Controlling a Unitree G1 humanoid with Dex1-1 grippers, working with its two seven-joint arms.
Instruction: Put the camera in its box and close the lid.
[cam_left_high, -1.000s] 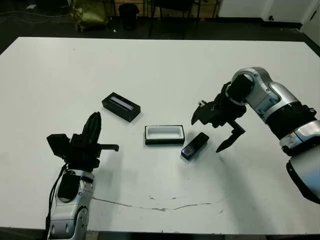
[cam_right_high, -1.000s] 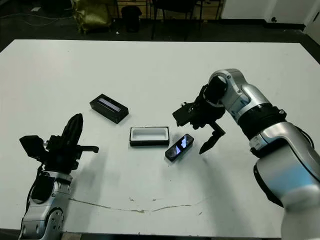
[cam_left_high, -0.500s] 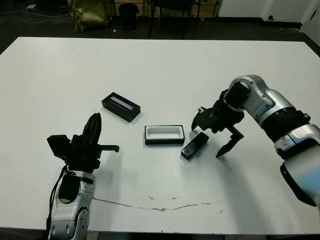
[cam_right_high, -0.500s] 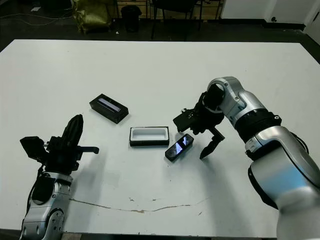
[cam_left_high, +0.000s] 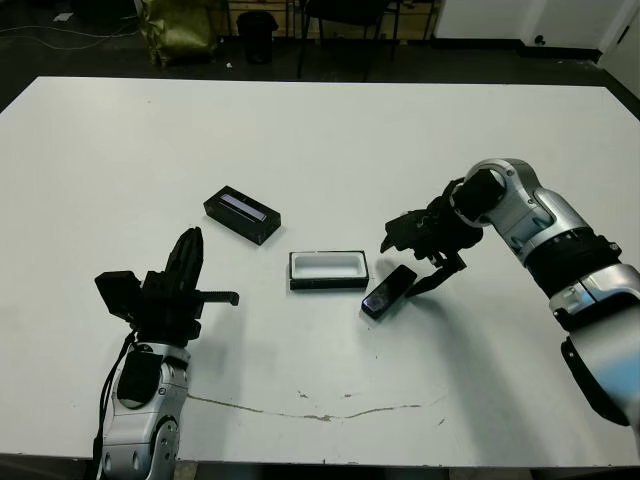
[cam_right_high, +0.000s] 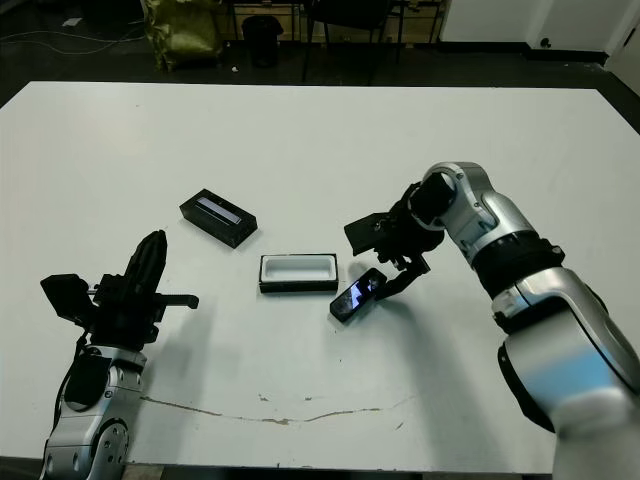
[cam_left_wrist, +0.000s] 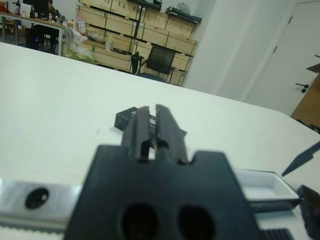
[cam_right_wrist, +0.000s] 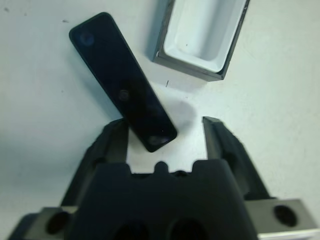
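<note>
White worktop (cam_left_high: 320, 130), dark room behind. Slim glossy black bar-shaped camera (cam_left_high: 389, 291) lies flat and askew, just beside the right end of the shallow white-lined black box (cam_left_high: 329, 269), not inside it. Black rectangular lid with a pale grey strip (cam_left_high: 242, 213) lies apart, beyond the box's left end. Right gripper (cam_right_wrist: 167, 137), fingers spread, straddles the camera's far end without pinching it. Left gripper (cam_left_wrist: 155, 131), fingers pressed together, hangs idle over the worktop's near left. Risk: because the bar sits skewed between the fingers, closing may pivot or squirt the glossy bar, possibly knocking the box.
</note>
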